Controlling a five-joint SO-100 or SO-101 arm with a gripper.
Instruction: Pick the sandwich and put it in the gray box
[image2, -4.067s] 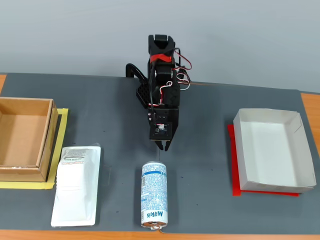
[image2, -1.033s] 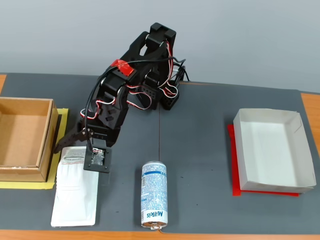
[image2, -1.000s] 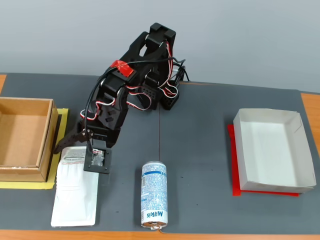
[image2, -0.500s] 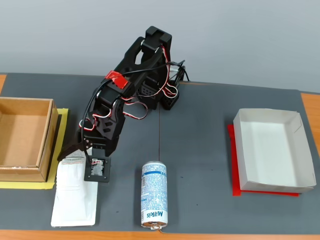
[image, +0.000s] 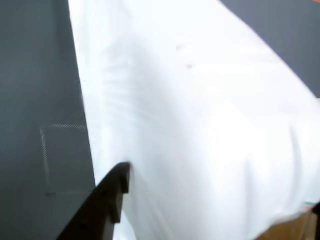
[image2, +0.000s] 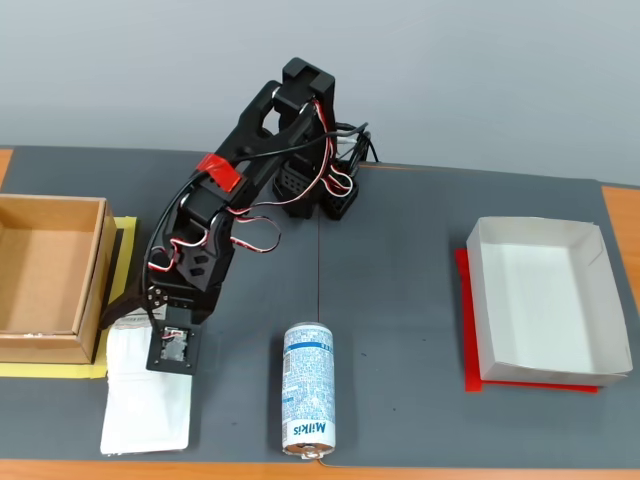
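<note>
The sandwich (image2: 145, 405), a flat white packet, lies on the dark mat at the lower left of the fixed view. Its upper end is hidden under my gripper (image2: 138, 325), which is low over it. In the wrist view the packet (image: 200, 125) fills most of the frame. One dark finger (image: 107, 200) sits at its left edge, and only a sliver of the other shows at the right edge. The jaws stand wide apart, straddling the packet. The gray box (image2: 478, 310), empty on a red sheet, stands far right.
A blue-white Milkis can (image2: 310, 400) lies on its side just right of the packet. A brown cardboard box (image2: 45, 275) on a yellow sheet stands close to the arm, at the left of the fixed view. The arm's base (image2: 310, 190) is at the back centre.
</note>
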